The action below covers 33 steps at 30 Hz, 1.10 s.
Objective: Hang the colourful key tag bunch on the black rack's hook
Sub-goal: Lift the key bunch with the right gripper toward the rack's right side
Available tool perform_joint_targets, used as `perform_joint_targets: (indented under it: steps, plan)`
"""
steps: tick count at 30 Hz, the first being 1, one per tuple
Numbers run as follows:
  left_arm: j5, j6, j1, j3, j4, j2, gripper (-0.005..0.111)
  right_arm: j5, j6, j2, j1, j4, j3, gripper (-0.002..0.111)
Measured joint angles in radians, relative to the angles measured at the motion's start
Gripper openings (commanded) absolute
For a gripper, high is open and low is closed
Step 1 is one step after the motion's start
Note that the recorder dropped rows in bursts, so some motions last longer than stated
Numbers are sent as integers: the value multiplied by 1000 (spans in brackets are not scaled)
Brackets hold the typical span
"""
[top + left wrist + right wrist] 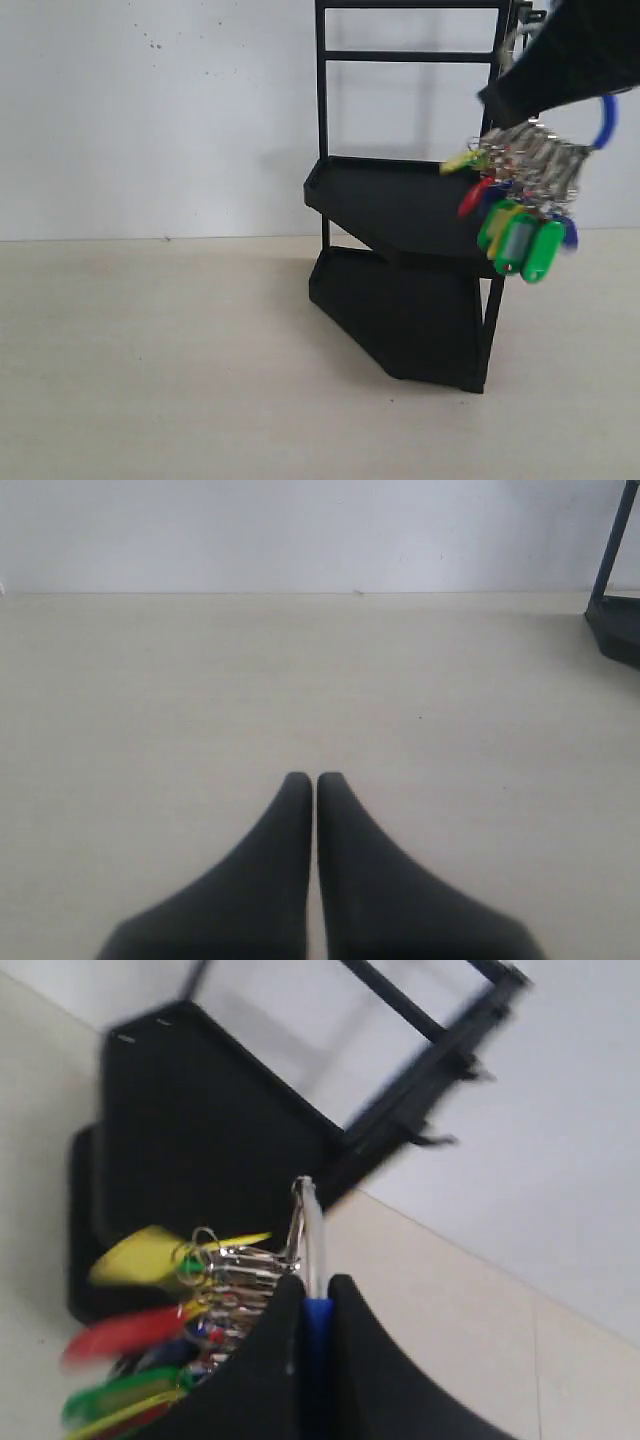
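The colourful key tag bunch [525, 215] hangs in the air in front of the black rack's [400, 210] right side, level with its upper tray. My right gripper [505, 100] comes in from the top right and is shut on the bunch's blue loop [606, 120]. The right wrist view shows the blue loop [317, 1322] pinched between the jaws of the right gripper [317, 1285], with the metal rings and tags [170, 1320] beside them. Two small black prongs [438, 1140] stick out of the rack's upright bar [420, 1080]. My left gripper [315, 778] is shut and empty over the table.
The rack stands against a white wall [150, 110] on a pale table [160, 360]. In the left wrist view only the rack's lower corner [615, 630] shows, at the frame's edge. The left arm does not show in the exterior view.
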Motion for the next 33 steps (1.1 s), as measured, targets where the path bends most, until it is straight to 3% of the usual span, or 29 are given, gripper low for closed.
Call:
perform_joint_targets:
  steps: [2, 6, 10, 13, 17, 20, 23, 29, 33]
  plan:
    - [0, 0, 0, 0, 0, 0, 4, 47, 47, -5, -27, -15, 0, 0]
    - [0, 0, 0, 0, 0, 0, 4, 19, -184, -27, -36, 145, 0, 0]
    - [0, 0, 0, 0, 0, 0, 4, -4, -58, -21, -36, 72, 0, 0]
    - [0, 0, 0, 0, 0, 0, 4, -4, -121, -23, -36, 62, 0, 0]
    - [0, 0, 0, 0, 0, 0, 4, 37, 16, -27, -49, -16, 0, 0]
    - [0, 0, 0, 0, 0, 0, 4, 60, -86, -41, -59, 23, 0, 0]
    - [0, 0, 0, 0, 0, 0, 4, 91, -65, -43, -67, -6, 0, 0]
    - [0, 0, 0, 0, 0, 0, 4, 109, -51, -73, -163, -99, 0, 0]
    - [0, 0, 0, 0, 0, 0, 4, 66, -63, -77, -294, -62, 0, 0]
